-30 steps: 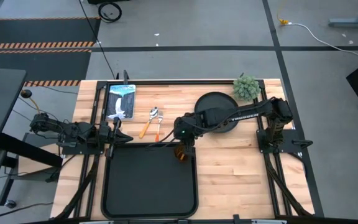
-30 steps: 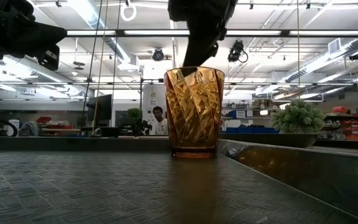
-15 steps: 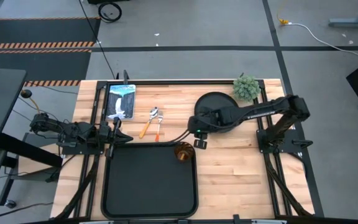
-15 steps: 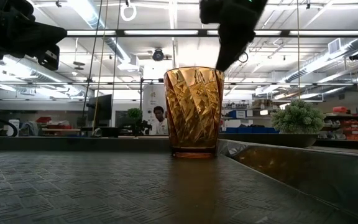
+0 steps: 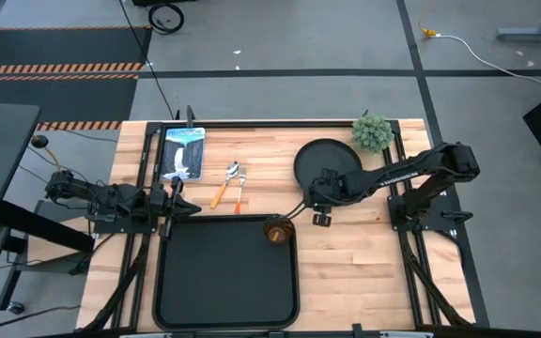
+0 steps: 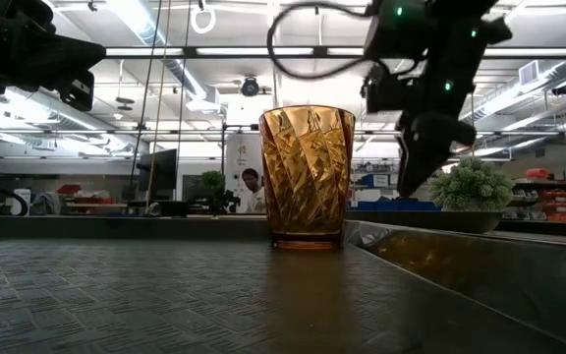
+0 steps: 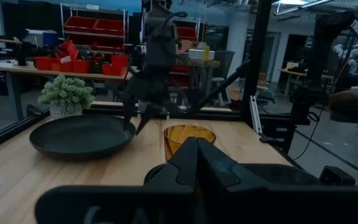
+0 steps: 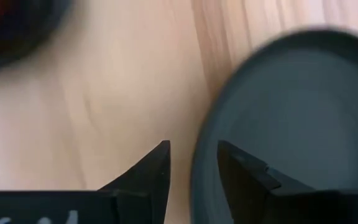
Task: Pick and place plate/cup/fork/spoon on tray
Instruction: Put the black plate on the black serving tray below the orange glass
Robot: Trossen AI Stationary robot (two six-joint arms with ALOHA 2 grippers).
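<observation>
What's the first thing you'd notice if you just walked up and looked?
The shiny orange cup, standing upright in the tray's far right corner. Next, the right gripper, fingers open, hanging over the wood at the near edge of the round black plate. The left gripper waits by the tray's far left corner.

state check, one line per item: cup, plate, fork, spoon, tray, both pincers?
cup: upright, empty, standing in the tray's far right corner, released.
plate: flat on the table, not on the tray.
fork: lying on the table beyond the tray.
spoon: lying on the table beside the fork.
tray: holds only the cup.
right pincer: open, empty, at the plate's near edge.
left pincer: shut, waiting at the tray's far left corner.
</observation>
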